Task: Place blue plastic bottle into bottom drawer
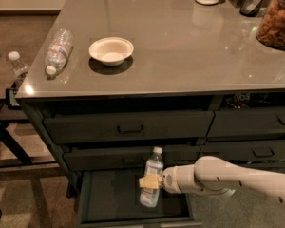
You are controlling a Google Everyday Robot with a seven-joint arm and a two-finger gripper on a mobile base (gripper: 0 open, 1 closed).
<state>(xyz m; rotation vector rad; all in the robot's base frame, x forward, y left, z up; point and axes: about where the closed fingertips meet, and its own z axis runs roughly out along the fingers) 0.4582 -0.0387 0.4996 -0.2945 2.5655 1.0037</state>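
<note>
Grey counter [180, 56]: 1 bowl [111, 50], 1 ridged bottle [58, 50] | hand [149, 182] grips 1 blue plastic bottle [154, 166] over bottom drawer [109, 196]

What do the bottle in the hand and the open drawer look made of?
The blue plastic bottle, gripped by the hand over the bottom drawer: clear, see-through plastic, white cap. The drawer: likely painted metal, dark, matte, thin rim.

The tool [148, 182] above the bottom drawer [109, 196] hides part of the blue plastic bottle [155, 166]

Kitchen counter [180, 46], snack jar [278, 18]; pincer [149, 182], bottle [154, 166] over drawer [109, 198].
</note>
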